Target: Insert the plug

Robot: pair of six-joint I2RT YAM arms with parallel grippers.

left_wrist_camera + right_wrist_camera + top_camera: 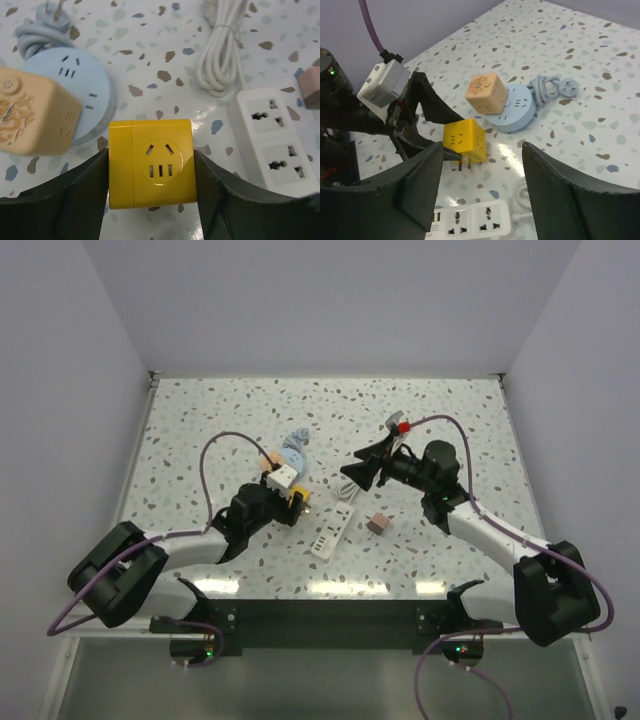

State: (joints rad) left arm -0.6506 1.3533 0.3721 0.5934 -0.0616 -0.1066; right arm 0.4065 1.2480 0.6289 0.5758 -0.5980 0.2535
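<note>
The left gripper (151, 167) pinches the yellow cube (464, 140) by its two sides, and the right gripper (482, 150) stands spread with nothing between its fingers. The plug (377, 524) is the yellow cube with metal prongs, held by the left gripper

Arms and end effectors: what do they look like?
The left arm and right arm have white links, black joints and bases. A purple cable loops to each wrist. The left end effector and right end effector have broad black fingers.
</note>
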